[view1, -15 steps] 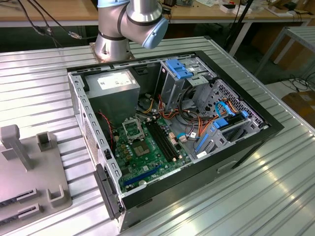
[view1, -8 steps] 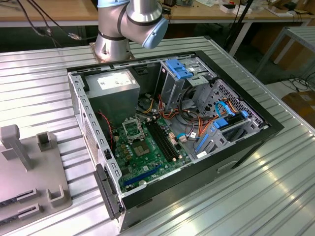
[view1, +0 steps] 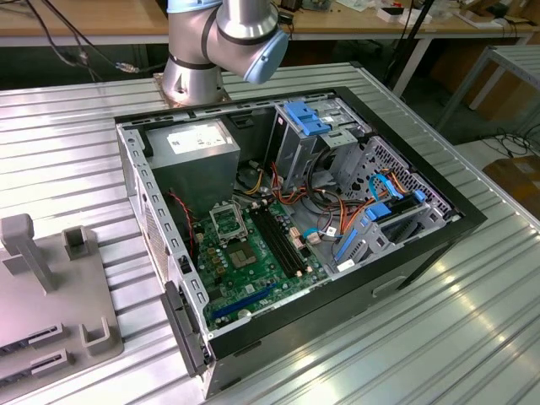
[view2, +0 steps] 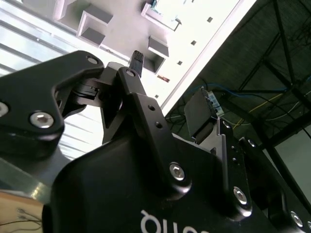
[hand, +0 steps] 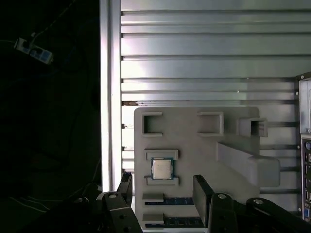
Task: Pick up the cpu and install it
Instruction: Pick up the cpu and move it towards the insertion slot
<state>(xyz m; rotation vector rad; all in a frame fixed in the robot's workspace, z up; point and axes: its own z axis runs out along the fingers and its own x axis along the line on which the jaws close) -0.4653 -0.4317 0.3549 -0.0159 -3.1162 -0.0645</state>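
Observation:
The cpu (hand: 162, 168), a small square chip with a silver-grey face, lies flat in a shallow holder on the grey fixture plate (hand: 194, 145) in the first wrist view. My gripper (hand: 163, 178) hangs well above that plate, open, with its two dark fingers (hand: 201, 191) standing to either side of the cpu and nothing between them. In the second wrist view a black fingertip (view2: 137, 60) shows against the plate. The open computer case (view1: 439, 228) holds the green circuit board (view1: 253, 261), whose square black socket (view1: 228, 221) sits near its far end.
The case and the grey plate (view1: 51, 295) stand on a ribbed metal table (view1: 472, 337). The plate carries raised blocks and a tall slanted post (hand: 248, 162). Memory sticks (hand: 172, 201) lie in slots beside the cpu. The table's edge (hand: 109, 97) runs close to the plate. The arm's base (view1: 198, 72) is behind the case.

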